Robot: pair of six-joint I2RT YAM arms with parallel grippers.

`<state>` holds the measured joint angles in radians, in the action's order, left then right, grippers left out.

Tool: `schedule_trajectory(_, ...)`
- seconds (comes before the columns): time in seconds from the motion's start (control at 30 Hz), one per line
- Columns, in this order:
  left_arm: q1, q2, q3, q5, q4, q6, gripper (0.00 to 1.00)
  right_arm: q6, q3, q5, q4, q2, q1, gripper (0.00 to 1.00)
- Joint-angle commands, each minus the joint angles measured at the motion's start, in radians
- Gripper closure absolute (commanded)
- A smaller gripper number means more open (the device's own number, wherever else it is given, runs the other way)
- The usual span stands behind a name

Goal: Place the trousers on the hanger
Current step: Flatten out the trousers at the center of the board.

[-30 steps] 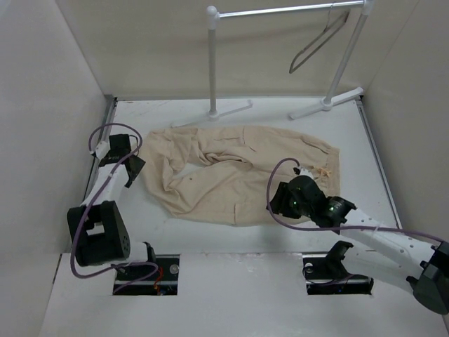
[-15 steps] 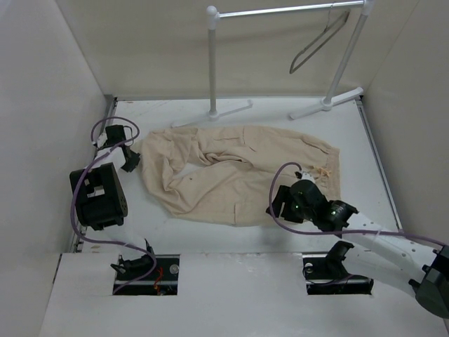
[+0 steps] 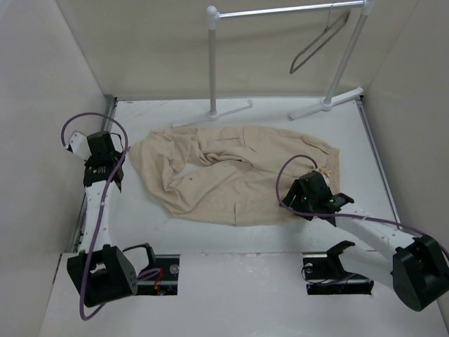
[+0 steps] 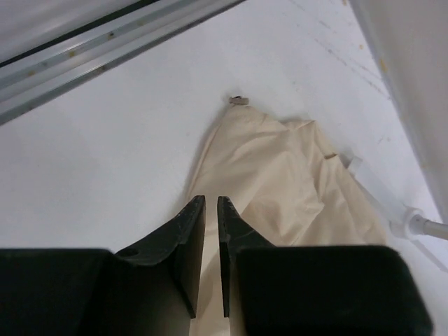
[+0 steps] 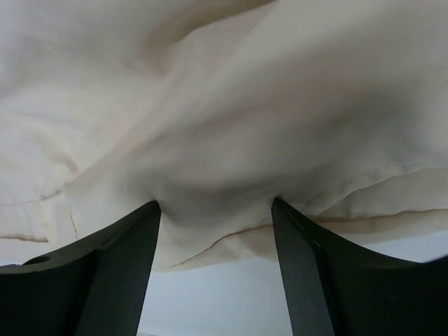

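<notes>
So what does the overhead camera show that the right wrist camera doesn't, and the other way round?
Only the overhead view shows the wire hanger hanging on the white rack at the back, the left arm by the cloth's far end, and the trousers whole, lying crumpled on the table. Only the right wrist view shows the right gripper close up, its jaws wide apart with a bunched fold of cloth between them. Both show the beige trousers and the right gripper at their edge.
</notes>
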<state>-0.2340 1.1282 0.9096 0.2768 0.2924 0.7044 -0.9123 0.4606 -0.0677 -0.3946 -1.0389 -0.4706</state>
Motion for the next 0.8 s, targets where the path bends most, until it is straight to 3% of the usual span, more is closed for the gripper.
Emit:
schedule_trajectory(0.0, -0.031, 0.07, -0.067, -0.022, 0.027, -0.003, 0.83, 0.013, 0.035, 0.031, 0.071, -0.013, 0.0, 0.3)
schedule_trajectory(0.07, -0.038, 0.131, -0.054, -0.124, -0.051, -0.032, 0.75, 0.019, 0.046, 0.035, 0.068, -0.023, -0.013, 0.33)
schedule_trajectory(0.13, -0.034, 0.197, -0.02, -0.162, -0.105, -0.049, 0.65, 0.023, 0.049, 0.037, 0.066, -0.021, -0.035, 0.46)
schedule_trajectory(0.23, -0.028, 0.318, 0.044, -0.179, -0.143, -0.065, 0.58, 0.026, 0.049, 0.045, 0.06, 0.01, -0.055, 0.59)
schedule_trajectory(0.47, -0.009, 0.585, 0.213, -0.186, -0.138, -0.089, 0.56, 0.003, 0.004, 0.045, 0.059, 0.099, -0.064, 0.57)
schedule_trajectory(0.53, -0.005, 0.633, 0.241, -0.18, -0.125, -0.095, 0.58, -0.002, 0.0, 0.042, 0.057, 0.106, -0.067, 0.54)
schedule_trajectory(0.63, -0.001, 0.696, 0.258, -0.163, -0.092, -0.095, 0.78, -0.003, 0.003, 0.031, 0.048, 0.102, -0.046, 0.44)
schedule_trajectory(0.77, -0.014, 0.706, 0.218, -0.143, -0.088, -0.086, 0.92, 0.009, 0.024, 0.025, 0.046, 0.066, 0.011, 0.34)
